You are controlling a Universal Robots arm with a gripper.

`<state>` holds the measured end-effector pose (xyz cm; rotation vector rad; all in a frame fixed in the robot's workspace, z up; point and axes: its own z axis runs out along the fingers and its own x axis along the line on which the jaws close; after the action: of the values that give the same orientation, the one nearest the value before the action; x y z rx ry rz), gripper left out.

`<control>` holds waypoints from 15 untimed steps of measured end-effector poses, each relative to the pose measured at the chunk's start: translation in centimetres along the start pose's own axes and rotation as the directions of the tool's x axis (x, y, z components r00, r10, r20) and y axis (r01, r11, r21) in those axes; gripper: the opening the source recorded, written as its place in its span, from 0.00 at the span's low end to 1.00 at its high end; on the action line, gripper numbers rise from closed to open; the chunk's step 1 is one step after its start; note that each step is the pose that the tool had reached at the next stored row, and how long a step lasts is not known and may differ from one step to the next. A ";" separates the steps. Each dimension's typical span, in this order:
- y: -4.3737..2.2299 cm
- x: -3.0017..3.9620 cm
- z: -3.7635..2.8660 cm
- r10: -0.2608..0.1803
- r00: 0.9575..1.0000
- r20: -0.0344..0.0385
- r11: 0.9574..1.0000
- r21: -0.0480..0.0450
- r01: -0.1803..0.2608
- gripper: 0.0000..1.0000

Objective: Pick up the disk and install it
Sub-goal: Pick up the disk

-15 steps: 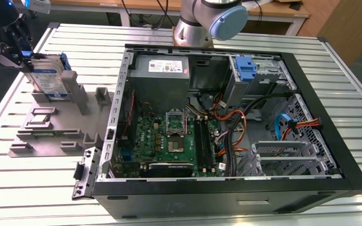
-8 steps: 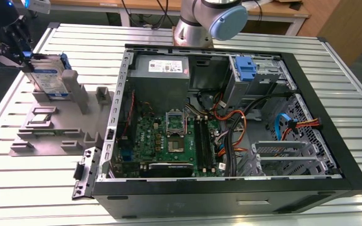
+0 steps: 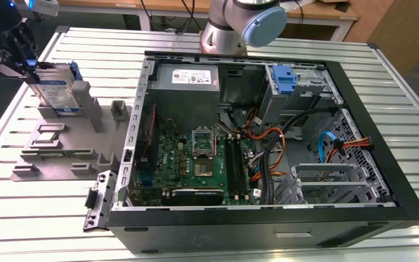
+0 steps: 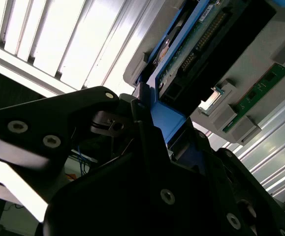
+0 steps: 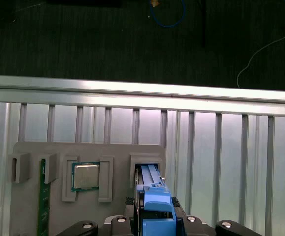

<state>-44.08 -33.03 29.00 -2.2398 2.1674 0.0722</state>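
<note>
disk: [image 3: 55, 91] stands on edge at the upper left of the exterior view, label face showing, lower end down in a slot of the grey holder [image 3: 57, 155]; blue side rails along its long edges.
gripper: [image 3: 33, 65] black, clamped on the disk's upper end; in the second wrist view a blue rail [image 4: 168, 117] sits tight between the fingers [image 4: 141, 105].
grey holder: flat tray with upright posts, resting on the worktop [image 3: 42, 218], just beside the computer case [image 3: 268, 232] on the exterior view's left.
holder contents: in the first wrist view a processor chip [image 5: 85, 177] lies in a pocket near the disk's slot, with a green memory stick [image 5: 42, 196] one pocket further off.
worktop: slatted aluminium.
computer case: open, lying on its side, centre to right of the exterior view; motherboard [image 3: 195, 158] exposed.
drive cage: upper right inside the case, carries a blue bracket [image 3: 286, 81], well apart from the disk.
arm base: [image 3: 231, 24] top centre, behind the case.
</note>
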 end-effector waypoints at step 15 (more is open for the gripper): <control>-0.01 -0.04 0.02 0.028 1.000 0.000 1.000 0.002 -0.028 0.37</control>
<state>-44.07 -32.99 28.99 -2.2083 2.1984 0.0713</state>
